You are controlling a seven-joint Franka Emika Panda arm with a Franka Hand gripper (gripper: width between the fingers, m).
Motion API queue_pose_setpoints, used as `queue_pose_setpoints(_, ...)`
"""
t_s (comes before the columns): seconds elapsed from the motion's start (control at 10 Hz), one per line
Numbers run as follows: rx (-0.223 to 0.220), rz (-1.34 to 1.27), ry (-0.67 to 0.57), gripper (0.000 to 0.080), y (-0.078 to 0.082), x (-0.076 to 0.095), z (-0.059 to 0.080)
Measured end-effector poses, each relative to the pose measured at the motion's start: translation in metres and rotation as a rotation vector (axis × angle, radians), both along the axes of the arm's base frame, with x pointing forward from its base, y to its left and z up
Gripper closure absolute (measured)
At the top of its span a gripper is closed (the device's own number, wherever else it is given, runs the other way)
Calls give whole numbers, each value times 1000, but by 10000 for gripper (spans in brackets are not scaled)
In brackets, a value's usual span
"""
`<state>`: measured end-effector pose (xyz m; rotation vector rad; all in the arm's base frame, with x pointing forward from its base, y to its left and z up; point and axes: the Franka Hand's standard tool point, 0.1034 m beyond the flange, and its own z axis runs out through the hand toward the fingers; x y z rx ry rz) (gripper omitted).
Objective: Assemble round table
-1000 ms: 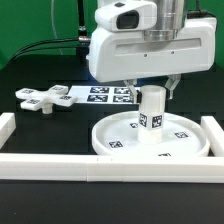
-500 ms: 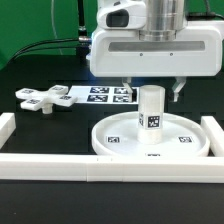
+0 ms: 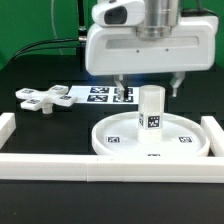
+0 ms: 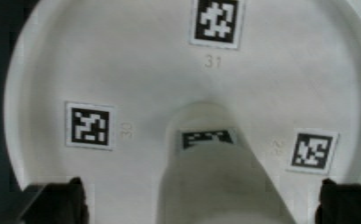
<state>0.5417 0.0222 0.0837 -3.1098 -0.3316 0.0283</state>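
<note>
The large rimmed round disc (image 3: 112,133) lies on the black table. The short cylindrical post (image 3: 151,111) stands upright on the disc's middle, with a tag on its side. My gripper (image 3: 148,89) is open and empty. It hovers just above the post, with one finger on each side of the post's top and apart from it. In the wrist view the disc (image 4: 141,60) fills the picture, the post (image 4: 203,165) rises toward the camera, and my dark fingertips (image 4: 52,205) stand wide at both corners. The cross-shaped four-arm piece (image 3: 40,98) lies flat at the exterior view's left.
The marker board (image 3: 97,95) lies behind the disc. Long white border rails run along the front (image 3: 110,171), the exterior view's left (image 3: 8,124) and the exterior view's right (image 3: 214,130). Black cables hang at the back.
My gripper has opened wider around the post and shifted slightly to the exterior view's left. The post stays upright on the disc.
</note>
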Motion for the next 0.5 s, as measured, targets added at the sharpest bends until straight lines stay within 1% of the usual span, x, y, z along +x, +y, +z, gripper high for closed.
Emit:
queue_pose_setpoints(0.1, 1, 34, -6, 150, -10, -10, 8)
queue_pose_setpoints(0.2, -1, 25, -6, 150, -15, -18, 13)
queue_pose_setpoints(0.3, 0, 31, -2, 150, -11, -17, 9)
queue_pose_setpoints(0.5, 0, 34, -1, 150, -11, -16, 8)
